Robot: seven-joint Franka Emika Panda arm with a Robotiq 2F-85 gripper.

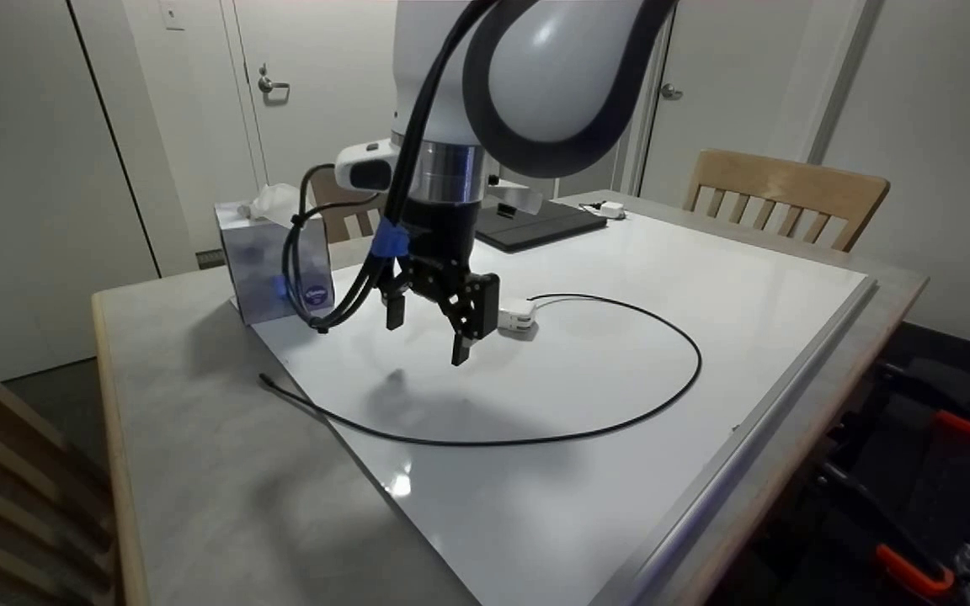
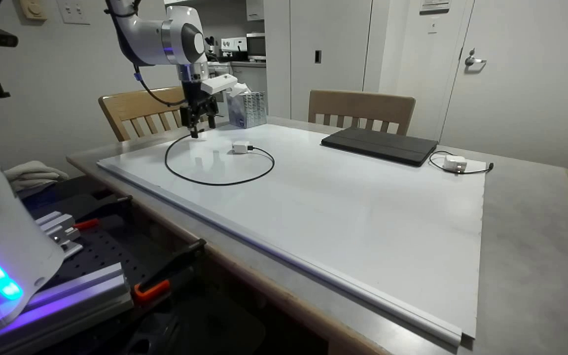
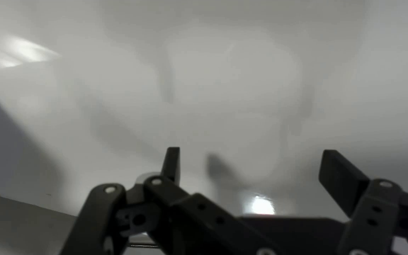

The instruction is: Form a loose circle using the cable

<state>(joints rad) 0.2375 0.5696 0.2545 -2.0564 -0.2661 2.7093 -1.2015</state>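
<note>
The gripper (image 1: 428, 337) hangs above the whiteboard (image 1: 594, 370), its fingers (image 3: 344, 180) spread wide; in an exterior view the black cable (image 1: 485, 443) bows right across the whiteboard, white plug (image 1: 516, 316) at the far end, dark tip (image 1: 266, 380) on the table (image 1: 199, 463) at left

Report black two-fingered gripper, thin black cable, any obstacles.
Gripper open, empty, above glossy white board. Cable in open loop, ends apart, boxy white charger on one. Possible obstacle: pale cardboard tissue box near loose end.
</note>
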